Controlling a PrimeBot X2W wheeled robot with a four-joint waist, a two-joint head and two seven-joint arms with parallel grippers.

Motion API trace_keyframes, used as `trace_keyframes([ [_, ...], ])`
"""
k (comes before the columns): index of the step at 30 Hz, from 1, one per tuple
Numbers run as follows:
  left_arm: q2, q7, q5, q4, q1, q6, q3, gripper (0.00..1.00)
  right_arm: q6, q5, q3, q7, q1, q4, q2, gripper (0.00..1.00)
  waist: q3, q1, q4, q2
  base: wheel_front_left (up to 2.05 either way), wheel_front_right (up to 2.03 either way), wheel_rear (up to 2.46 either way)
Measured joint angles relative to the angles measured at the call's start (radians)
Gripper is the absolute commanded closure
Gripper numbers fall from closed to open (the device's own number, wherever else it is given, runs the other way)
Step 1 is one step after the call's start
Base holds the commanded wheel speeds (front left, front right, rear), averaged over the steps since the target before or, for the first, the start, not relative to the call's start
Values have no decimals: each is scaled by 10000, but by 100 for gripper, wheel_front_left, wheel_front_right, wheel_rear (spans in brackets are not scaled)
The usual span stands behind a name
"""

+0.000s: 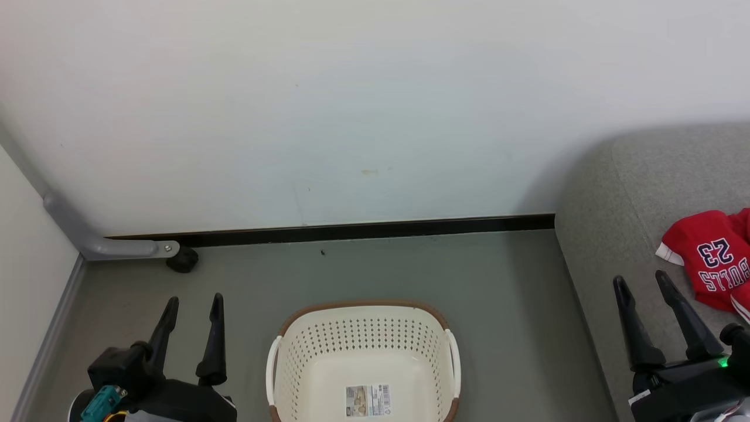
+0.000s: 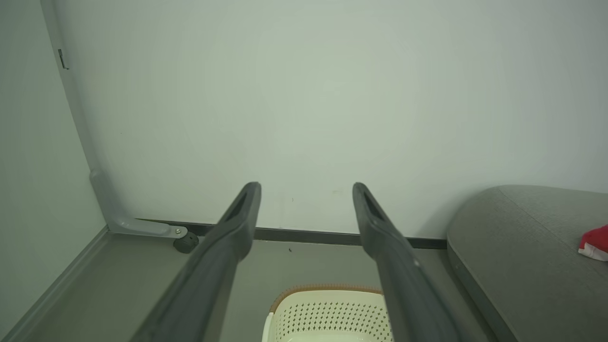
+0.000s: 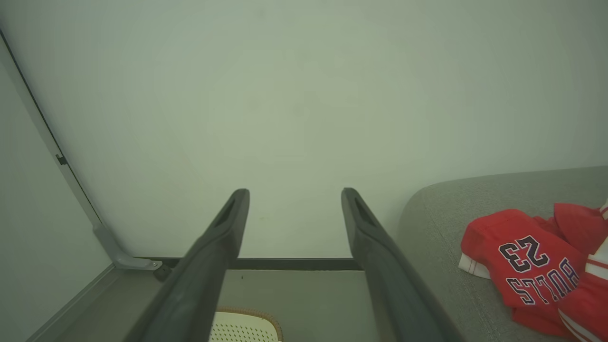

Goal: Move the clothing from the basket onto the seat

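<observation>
Found clothing (image 1: 712,258) on seat (image 1: 615,205), basket (image 1: 363,343) bare: likely delivered. Saw left gripper (image 1: 195,299), right gripper (image 1: 640,278) released, empty.

Head view: set high, looking forward and down over the floor (image 1: 410,269) to the far wall (image 1: 351,117), basket (image 1: 363,337) near and central, seat (image 1: 615,234) at right. Left wrist view: lower, left of the basket, facing that wall along the left gripper (image 2: 306,186); right wrist view the same along the right gripper (image 3: 295,191), further right, nearer the seat. All three share wall, basket rim, seat corner.
</observation>
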Motion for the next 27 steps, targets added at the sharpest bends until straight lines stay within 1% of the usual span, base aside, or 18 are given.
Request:
trace_keyframes([
  [5, -2, 0, 466, -10, 390, 113, 282, 0, 0, -134, 38, 0, 176, 38, 161, 0, -22, 0, 15, 0, 0, 0, 0],
  [12, -211, 0, 594, -48, 591, 117, 564, 0, 0, -470, 165, -2, 180, 140, 533, 0, 23, 0, 16, 1, 0, 0, 0],
  [17, -395, 0, 709, -104, 598, 119, 713, 0, 13, -594, 140, -2, 172, 194, 598, 0, 64, 1, 17, 1, 0, 0, 0],
  [23, -451, 0, 788, -105, 599, 127, 909, 0, 21, -848, 127, -2, 164, 253, 775, 0, 75, 1, 9, 1, 0, 0, 0],
  [27, -568, 0, 976, -105, 600, 125, 972, 0, 105, -905, 69, -2, 149, 309, 809, 0, 68, 1, 1, 1, 0, 0, 0],
])
